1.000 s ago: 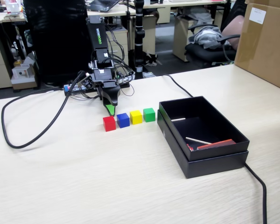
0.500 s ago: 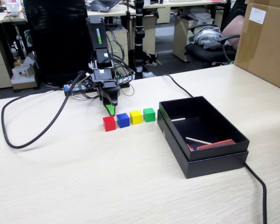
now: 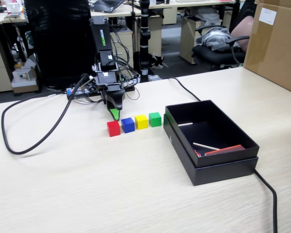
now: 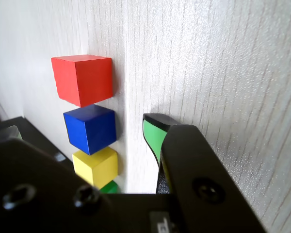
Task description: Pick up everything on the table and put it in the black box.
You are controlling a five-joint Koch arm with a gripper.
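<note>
Cubes lined up left of black box [image 3: 211,160], bare table [image 3: 111,189] near side.
Gripper [image 3: 115,114] behind red cube [image 3: 113,128]; jaw state unclear, green cube [image 4: 105,187] mostly hidden in wrist view.

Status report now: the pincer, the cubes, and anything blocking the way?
Pincer low behind the cube row, holding nothing, state unclear. Red cube, blue, yellow, green on table, none boxed. Black box open. Path clear.

- red cube [image 3: 113,128]
- blue cube [image 3: 128,124]
- yellow cube [image 3: 141,122]
- green cube [image 3: 155,119]
- matte black box [image 3: 223,167]
- table [image 3: 87,189]: pale beige wood grain
- gripper [image 3: 115,114]: black, green tip
- black cable [image 3: 34,141]
- brown carton [image 3: 276,48]
</note>
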